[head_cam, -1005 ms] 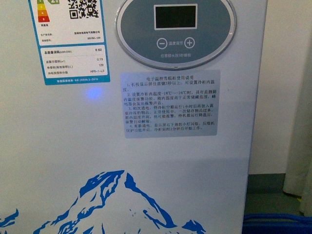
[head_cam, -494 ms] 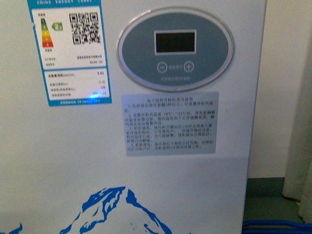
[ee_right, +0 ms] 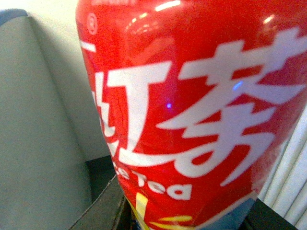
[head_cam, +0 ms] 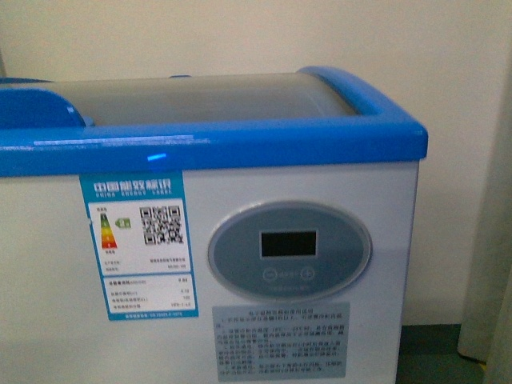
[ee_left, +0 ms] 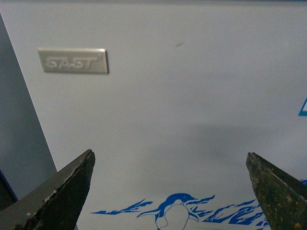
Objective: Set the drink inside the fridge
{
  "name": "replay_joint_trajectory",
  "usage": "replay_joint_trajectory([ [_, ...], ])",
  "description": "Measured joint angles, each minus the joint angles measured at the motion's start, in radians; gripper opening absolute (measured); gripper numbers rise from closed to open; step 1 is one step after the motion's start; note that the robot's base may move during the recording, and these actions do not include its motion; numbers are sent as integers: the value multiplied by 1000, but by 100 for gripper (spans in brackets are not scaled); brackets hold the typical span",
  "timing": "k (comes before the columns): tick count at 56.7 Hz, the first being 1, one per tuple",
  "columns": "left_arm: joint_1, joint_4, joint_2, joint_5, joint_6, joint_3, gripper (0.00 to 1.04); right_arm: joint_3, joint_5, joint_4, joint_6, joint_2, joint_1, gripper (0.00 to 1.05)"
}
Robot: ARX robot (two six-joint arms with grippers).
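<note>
The fridge (head_cam: 320,184) is a white chest freezer with a blue rim, a curved glass sliding lid (head_cam: 208,98) and an oval grey display panel (head_cam: 290,251); it fills the front view. No gripper shows there. In the left wrist view my left gripper (ee_left: 170,165) is open and empty, facing the fridge's white front (ee_left: 182,96) just above the blue penguin decal (ee_left: 173,211). In the right wrist view my right gripper is shut on the drink (ee_right: 192,105); its red wrap label with white lettering fills the frame, and its cap is out of view.
An energy label with a QR code (head_cam: 144,244) and a printed notice (head_cam: 280,340) are stuck on the fridge's front. A pale wall (head_cam: 464,160) stands to the right of the fridge, with dark floor (head_cam: 424,352) below. A SAST badge (ee_left: 73,60) is on the fridge's front.
The front view has risen: the display panel and labels have slid down the frame, and the blue rim and glass lid have come into view at the top.
</note>
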Motion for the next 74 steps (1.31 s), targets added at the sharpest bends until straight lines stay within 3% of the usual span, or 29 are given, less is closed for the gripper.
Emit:
replay_joint_trajectory([
  [58,0,0,0,-1,0,0,97,0,0,1,-2,0,0,35],
  [62,76,-56,80,239,-74,34,97,0,1,1,-2,0,0,35],
  [65,156,3,245,444,-122,73,97,0,0,1,-2,0,0,35],
  [69,188,98,385,571,-125,108,97,0,-5,1,-2,0,3,35],
  [74,199,227,540,640,-86,150,97,0,2,1,-2,0,2,35],
])
